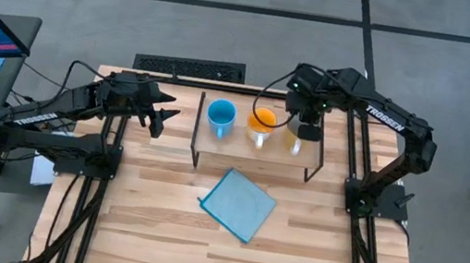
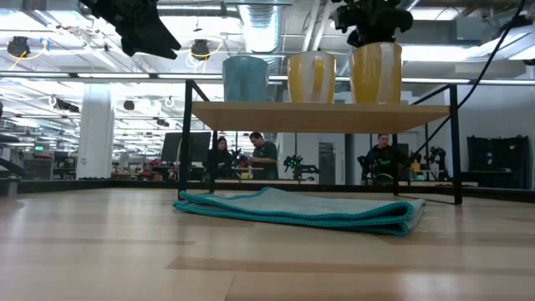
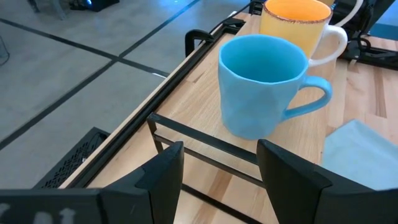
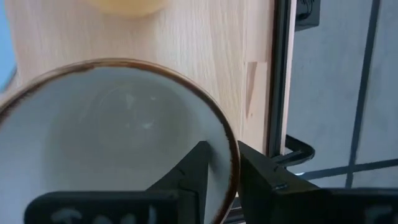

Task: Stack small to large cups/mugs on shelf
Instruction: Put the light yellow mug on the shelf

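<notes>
Your right gripper (image 4: 219, 171) straddles the cream mug's (image 4: 112, 134) rim on the shelf (image 1: 255, 150); your left gripper (image 3: 217, 171) hovers spread and empty left of the blue mug (image 3: 264, 84).

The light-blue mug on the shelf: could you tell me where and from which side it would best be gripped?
Probably by the rim, from above. The light-blue mug stands upright with its mouth open, at the shelf's left end, nearest the open left gripper. One finger inside and one outside the wall on the side away from its handle looks safest, since the orange mug stands close on the other side.
</notes>
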`<state>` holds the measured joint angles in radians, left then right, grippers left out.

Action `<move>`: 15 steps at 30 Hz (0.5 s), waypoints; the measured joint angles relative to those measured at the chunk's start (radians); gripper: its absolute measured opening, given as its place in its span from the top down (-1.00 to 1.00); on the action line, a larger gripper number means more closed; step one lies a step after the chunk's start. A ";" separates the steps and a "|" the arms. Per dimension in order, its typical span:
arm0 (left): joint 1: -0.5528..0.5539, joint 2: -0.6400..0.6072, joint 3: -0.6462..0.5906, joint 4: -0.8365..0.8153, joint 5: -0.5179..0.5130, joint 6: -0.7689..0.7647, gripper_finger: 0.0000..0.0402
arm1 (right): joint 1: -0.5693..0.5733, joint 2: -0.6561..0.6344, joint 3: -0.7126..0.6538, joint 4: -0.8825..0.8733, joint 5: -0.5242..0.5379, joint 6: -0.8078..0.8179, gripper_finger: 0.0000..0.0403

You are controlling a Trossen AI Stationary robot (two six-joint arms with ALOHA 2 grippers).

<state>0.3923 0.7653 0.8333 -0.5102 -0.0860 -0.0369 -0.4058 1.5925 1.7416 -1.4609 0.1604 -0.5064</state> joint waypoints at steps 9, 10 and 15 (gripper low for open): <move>0.000 0.000 0.000 0.000 -0.006 -0.002 0.03 | 0.006 0.000 0.000 0.000 -0.001 -0.041 0.54; 0.000 0.000 0.000 0.000 -0.006 -0.002 0.03 | 0.006 0.000 0.000 0.000 -0.001 -0.046 0.54; 0.000 0.000 0.000 0.000 -0.006 -0.002 0.03 | 0.006 0.000 0.000 0.000 0.000 -0.057 0.54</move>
<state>0.3925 0.7650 0.8333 -0.5102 -0.0925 -0.0391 -0.3996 1.5925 1.7416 -1.4609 0.1600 -0.5637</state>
